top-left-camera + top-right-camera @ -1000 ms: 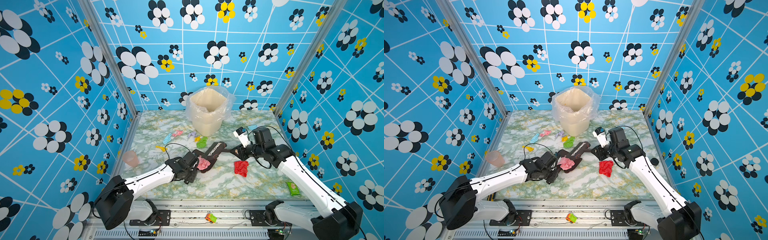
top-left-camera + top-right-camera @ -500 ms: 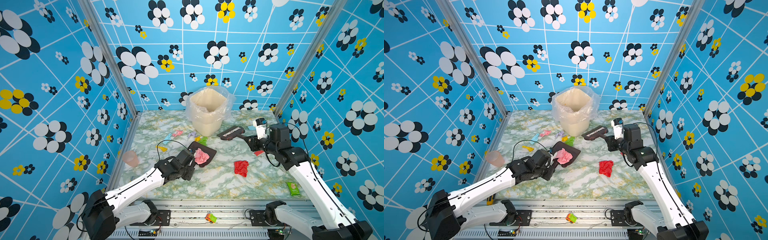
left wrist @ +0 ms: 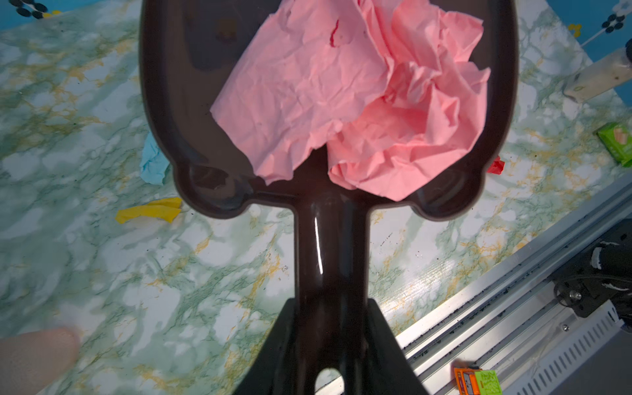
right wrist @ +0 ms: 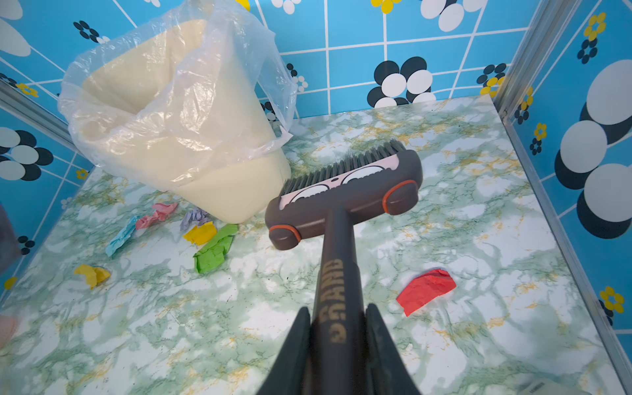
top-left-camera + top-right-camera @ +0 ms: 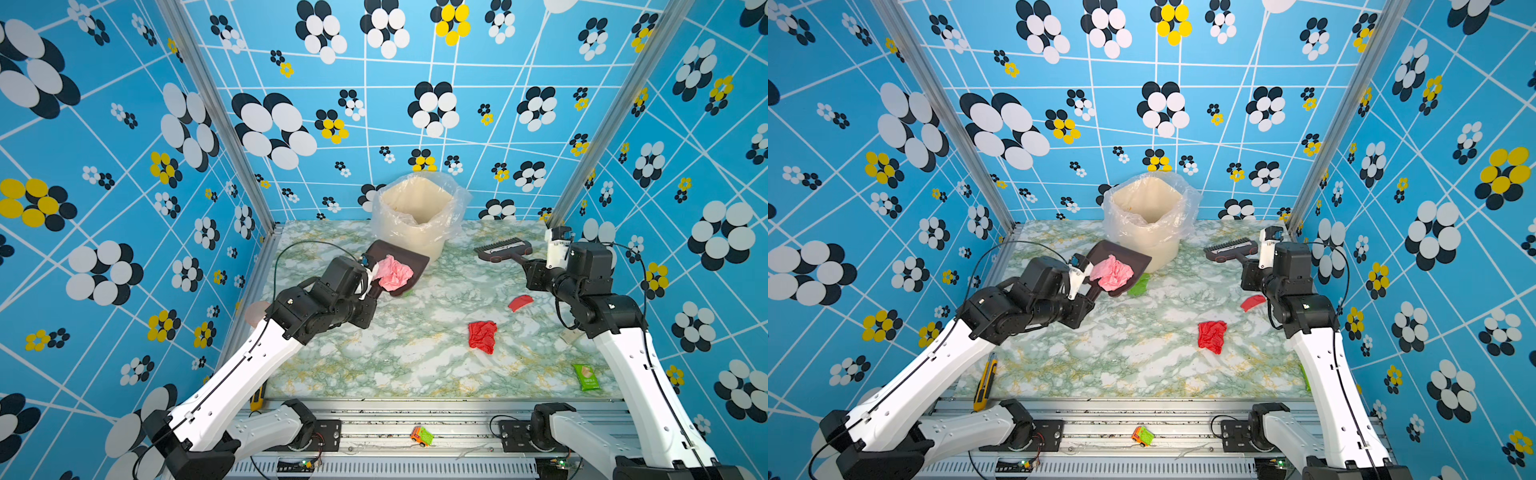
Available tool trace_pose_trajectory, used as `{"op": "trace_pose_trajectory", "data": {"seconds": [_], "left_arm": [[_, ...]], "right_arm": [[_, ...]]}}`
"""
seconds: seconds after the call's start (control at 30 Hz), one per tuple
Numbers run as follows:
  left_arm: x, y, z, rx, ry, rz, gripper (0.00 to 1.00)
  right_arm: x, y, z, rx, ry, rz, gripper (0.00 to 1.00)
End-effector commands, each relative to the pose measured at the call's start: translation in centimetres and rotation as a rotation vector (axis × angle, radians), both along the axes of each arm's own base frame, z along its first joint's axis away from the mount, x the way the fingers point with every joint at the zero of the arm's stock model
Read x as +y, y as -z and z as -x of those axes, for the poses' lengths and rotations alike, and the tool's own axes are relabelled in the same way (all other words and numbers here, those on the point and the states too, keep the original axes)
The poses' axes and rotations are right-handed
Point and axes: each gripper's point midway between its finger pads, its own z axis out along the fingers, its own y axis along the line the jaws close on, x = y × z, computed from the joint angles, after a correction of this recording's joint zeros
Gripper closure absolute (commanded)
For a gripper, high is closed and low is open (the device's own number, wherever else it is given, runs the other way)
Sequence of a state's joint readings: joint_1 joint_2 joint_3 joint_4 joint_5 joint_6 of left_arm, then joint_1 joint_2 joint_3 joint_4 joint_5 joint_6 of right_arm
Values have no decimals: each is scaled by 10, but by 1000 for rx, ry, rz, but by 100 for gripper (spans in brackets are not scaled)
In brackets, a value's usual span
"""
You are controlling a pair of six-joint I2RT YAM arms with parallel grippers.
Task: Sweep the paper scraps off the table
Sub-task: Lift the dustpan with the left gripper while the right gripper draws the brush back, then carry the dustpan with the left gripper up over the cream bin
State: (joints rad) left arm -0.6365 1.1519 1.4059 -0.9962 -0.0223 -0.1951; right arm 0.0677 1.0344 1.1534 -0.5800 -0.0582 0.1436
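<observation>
The left gripper (image 3: 331, 302) clamps the dustpan (image 3: 191, 85) handle, with a pink wad (image 3: 342, 95) in the pan. The right gripper (image 4: 337, 307) clamps the brush (image 4: 342, 201) handle. The right wrist view shows a green scrap (image 4: 215, 253), yellow scrap (image 4: 201, 233) and lavender scrap (image 4: 195, 217) beside the lined bin (image 4: 191, 147). The dustpan mostly hides these in both top views, which add a red wad (image 5: 482, 336) on the table (image 5: 395, 365).

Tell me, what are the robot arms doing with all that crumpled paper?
They are cleaning up. The left pincer grips a dark dustpan with a pink paper wad in it, close to the lined bin. The right pincer grips a hand brush. Two red scraps lie unswept on the table, and more coloured scraps sit by the bin.
</observation>
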Motion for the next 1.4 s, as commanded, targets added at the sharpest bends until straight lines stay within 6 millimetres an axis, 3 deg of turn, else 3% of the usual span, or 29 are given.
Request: {"op": "trace_pose_trajectory", "data": {"seconds": [0.0, 0.17, 0.3, 0.43, 0.7, 0.9, 1.37], "left_arm": [[11, -32, 1, -12, 11, -13, 100], [12, -65, -30, -68, 4, -56, 100], [2, -78, -59, -87, 2, -72, 100], [-10, -76, -89, -73, 7, -49, 100], [-23, -53, -152, -3, -9, 3, 100], [-23, -46, -190, -20, -19, -13, 100], [-12, -56, -224, -137, -50, -83, 100]], "right_arm": [[1, 0, -5, -17, 1, -11, 100], [5, 8, -9, 7, -21, -17, 100], [10, 13, -12, 10, -36, -42, 100], [12, 22, -12, 27, -44, -57, 100], [19, 47, -14, 80, -70, -81, 100], [22, 57, -18, 87, -76, -107, 100], [26, 68, -19, 96, -74, -142, 100]]}}
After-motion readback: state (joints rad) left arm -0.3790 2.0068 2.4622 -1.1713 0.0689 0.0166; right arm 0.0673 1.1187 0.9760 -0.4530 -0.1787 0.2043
